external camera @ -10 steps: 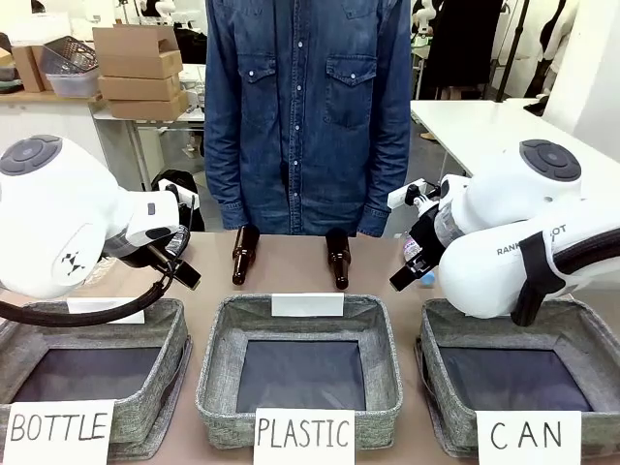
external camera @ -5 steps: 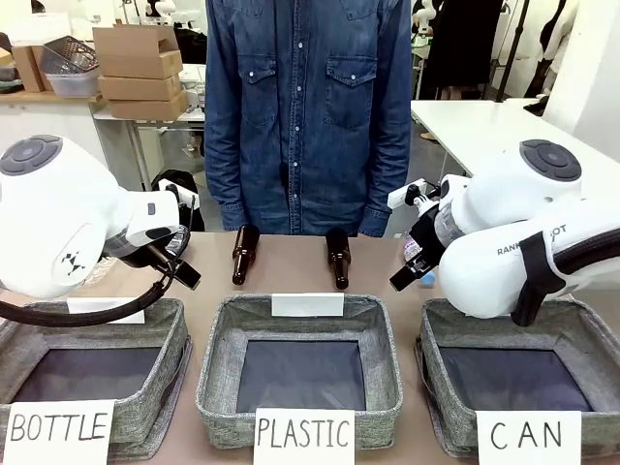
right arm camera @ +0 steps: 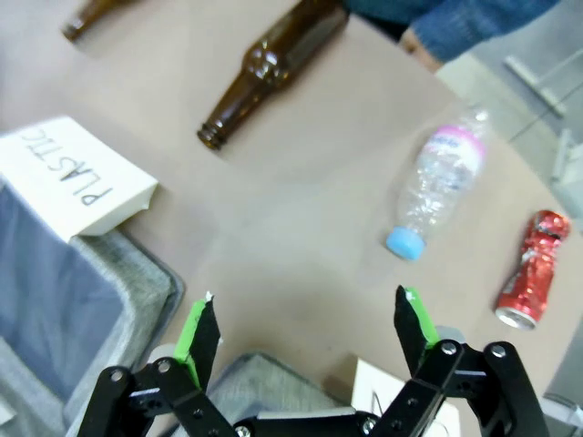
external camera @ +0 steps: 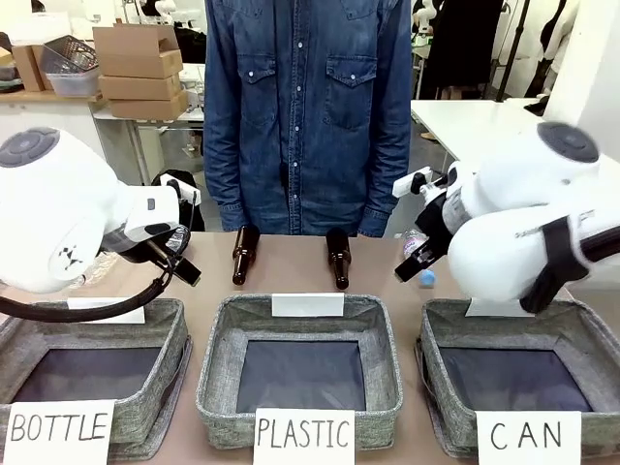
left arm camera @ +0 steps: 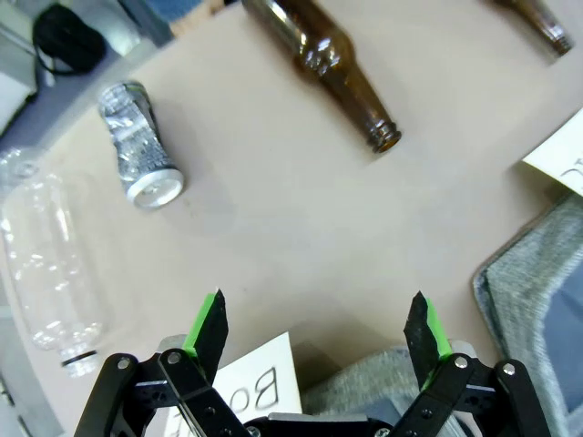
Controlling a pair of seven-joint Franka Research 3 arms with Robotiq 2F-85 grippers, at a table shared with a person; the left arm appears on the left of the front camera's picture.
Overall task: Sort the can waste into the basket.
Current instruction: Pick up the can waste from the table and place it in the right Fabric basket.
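A crushed silver and black can (left arm camera: 138, 144) lies on the tan table, ahead and to the left of my open left gripper (left arm camera: 316, 323), which hovers above the table with nothing between its green pads. A crushed shiny red can (right arm camera: 531, 269) lies at the right edge of the right wrist view, well apart from my open, empty right gripper (right arm camera: 305, 332). The grey basket (external camera: 434, 387) with the "CAN" sign stands at the front right, beneath my right arm, and looks empty.
Two brown glass bottles (external camera: 244, 254) (external camera: 338, 257) lie mid-table in front of a person in a denim shirt (external camera: 308, 107). A clear plastic bottle (right arm camera: 435, 193) with a blue cap lies near the red can, another clear bottle (left arm camera: 46, 264) beside the silver can. Baskets signed "PLASTIC" (external camera: 300, 320) and "BOTTLE" (external camera: 170, 320) stand in front.
My right arm has risen a little. The left arm has barely moved. Both grippers stay open, and the cans and bottles lie where they were.
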